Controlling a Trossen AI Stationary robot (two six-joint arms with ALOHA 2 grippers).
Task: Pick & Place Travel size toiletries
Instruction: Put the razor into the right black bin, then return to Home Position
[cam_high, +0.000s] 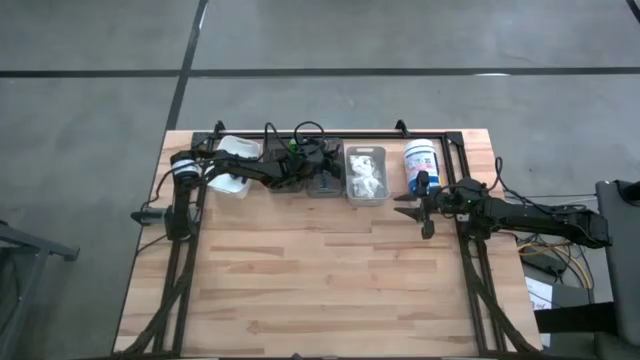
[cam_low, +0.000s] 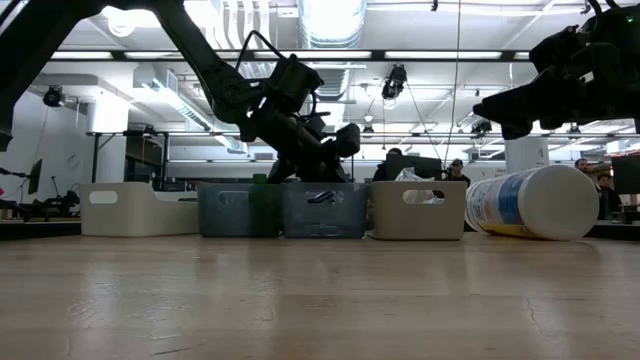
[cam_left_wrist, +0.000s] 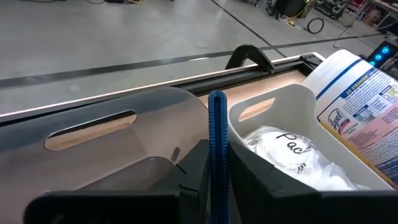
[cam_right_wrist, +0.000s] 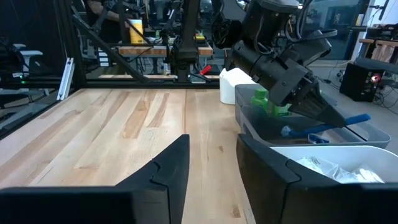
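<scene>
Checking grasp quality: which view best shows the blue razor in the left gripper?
The left wrist view: the blue razor stands pinched between the left gripper fingers, above the smoky bin. The right wrist view shows it sideways, farther off. In the high and low views the arm hides it.

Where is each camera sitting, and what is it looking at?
High view: above, looking straight down at the table; both arms show.
Low view: at tabletop height, looking across at the bins; arms come from above.
Left wrist view: on the left arm, its end effector pinching a blue razor.
Right wrist view: on the right arm; its end effector open.
Both wrist views share the razor.
</scene>
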